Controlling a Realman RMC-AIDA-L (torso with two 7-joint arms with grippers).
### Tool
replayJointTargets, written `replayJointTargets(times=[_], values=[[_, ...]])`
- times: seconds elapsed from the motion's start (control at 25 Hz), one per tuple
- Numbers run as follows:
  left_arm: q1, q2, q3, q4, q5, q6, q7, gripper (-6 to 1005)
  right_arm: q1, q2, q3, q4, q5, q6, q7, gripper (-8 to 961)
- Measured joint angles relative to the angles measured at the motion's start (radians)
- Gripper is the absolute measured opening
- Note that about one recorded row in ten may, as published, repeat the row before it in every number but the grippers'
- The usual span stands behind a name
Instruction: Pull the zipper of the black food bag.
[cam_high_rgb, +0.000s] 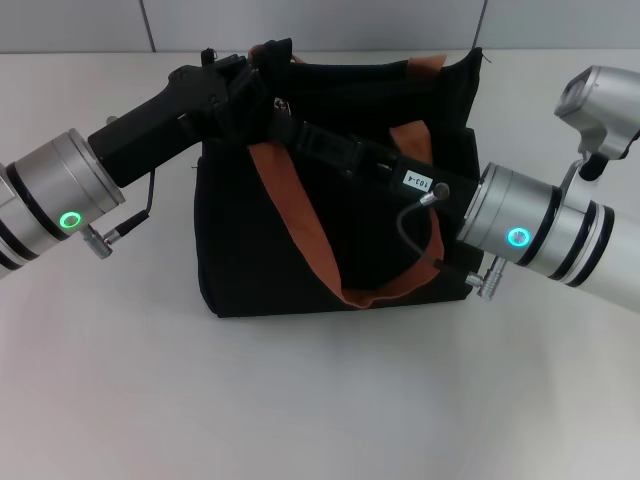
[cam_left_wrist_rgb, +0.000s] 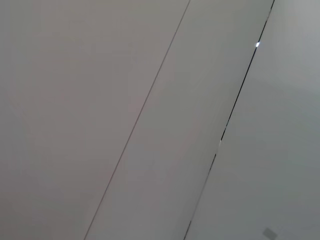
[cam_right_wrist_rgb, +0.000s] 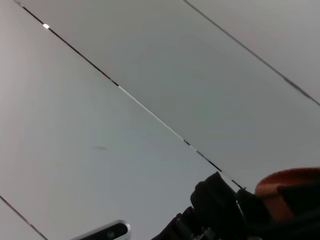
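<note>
While both my arms reached in over the top of the large boxy black fabric food bag (cam_high_rgb: 330, 240), it stood upright on the pale counter (cam_high_rgb: 300, 400), its orange-brown webbing strap handles (cam_high_rgb: 300, 225) draped down the front. My left hand (cam_high_rgb: 262, 75) sat at the bag's upper left rim, and my right hand (cam_high_rgb: 310, 135) lay across the top opening, just beside it. Black against black, I could not tell whether either hand was open or closed. The small silver zipper pull was probably hidden beneath them. My wrist views mostly caught grey wall panels (cam_left_wrist_rgb: 150, 120).
</note>
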Motion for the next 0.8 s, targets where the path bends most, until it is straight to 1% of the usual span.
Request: replayJointTargets(times=[0.8], values=[[0.0, 0.0, -0.002, -0.008, 0.001, 0.001, 0.004, 31, 0.0, 0.0, 0.0, -0.009, 0.0, 0.009, 0.021, 224]])
